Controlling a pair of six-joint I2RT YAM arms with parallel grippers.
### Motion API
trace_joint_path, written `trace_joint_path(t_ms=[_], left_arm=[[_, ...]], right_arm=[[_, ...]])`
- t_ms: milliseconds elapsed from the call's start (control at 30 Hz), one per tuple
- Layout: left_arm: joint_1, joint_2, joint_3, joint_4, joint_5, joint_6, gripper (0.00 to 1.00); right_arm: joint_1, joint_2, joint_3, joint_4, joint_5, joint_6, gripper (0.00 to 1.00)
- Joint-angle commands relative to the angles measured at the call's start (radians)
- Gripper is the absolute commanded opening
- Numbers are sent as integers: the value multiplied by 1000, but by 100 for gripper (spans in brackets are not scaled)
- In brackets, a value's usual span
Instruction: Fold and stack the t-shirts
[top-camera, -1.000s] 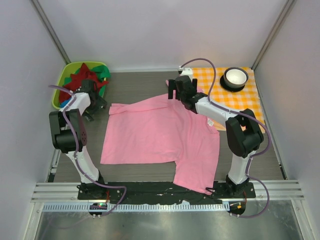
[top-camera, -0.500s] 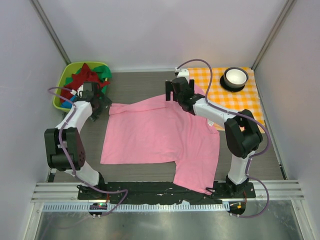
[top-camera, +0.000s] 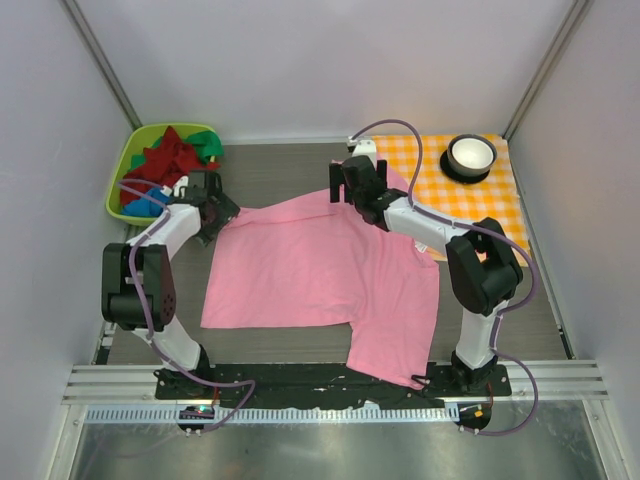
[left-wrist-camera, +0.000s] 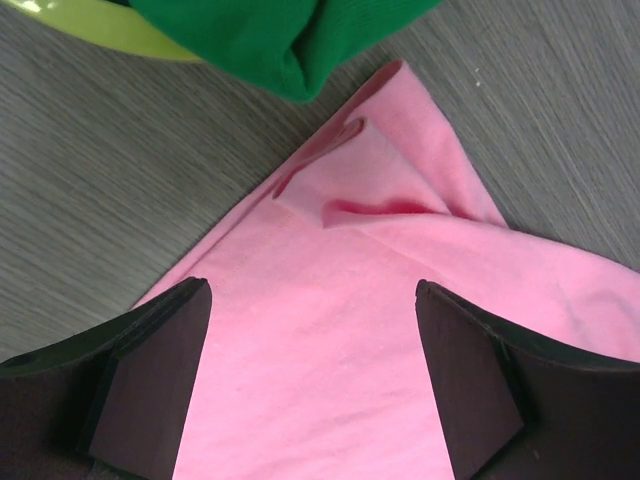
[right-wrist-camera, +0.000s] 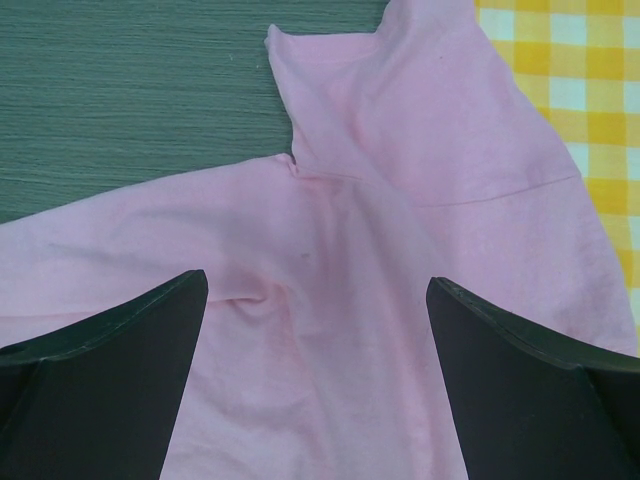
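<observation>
We see the pink t-shirt (top-camera: 300, 265) spread flat in the middle of the table (top-camera: 280, 170). Its near right part runs down to the black rail at the arms' bases. The right arm crosses its far right part and hides some of it. One far sleeve lies over the edge of the orange-and-white checked cloth (top-camera: 485, 200), which carries a bowl (top-camera: 470, 155) at the far right.

The left gripper (top-camera: 213, 205) is over the shirt's far left corner, jaws wide apart and holding nothing. In the left wrist view that corner is creased and folded back. We cannot tell whether the fingers (left-wrist-camera: 150, 370) touch the cloth. The right gripper (top-camera: 348, 182) is above the far right sleeve seam, also spread wide and empty.

At the far left, a green basket (top-camera: 118, 175) holds the dark red t-shirt (top-camera: 168, 155), green t-shirt (top-camera: 207, 143) and blue t-shirt (top-camera: 143, 207) bunched together. The left arm partly covers the blue one. The green one spills over the rim, near the pink corner.
</observation>
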Motion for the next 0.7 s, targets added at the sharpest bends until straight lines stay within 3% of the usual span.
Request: trace_joint_path(t_ms=[0, 633, 667], left_arm=[[-9, 16, 1, 98, -34, -48, 84], [-17, 118, -25, 191, -129, -86, 56], [-17, 121, -30, 196, -134, -86, 52]], right_arm=[[7, -4, -3, 57, 28, -13, 98], [7, 32, -8, 59, 11, -16, 98], [7, 33, -8, 59, 13, -16, 98]])
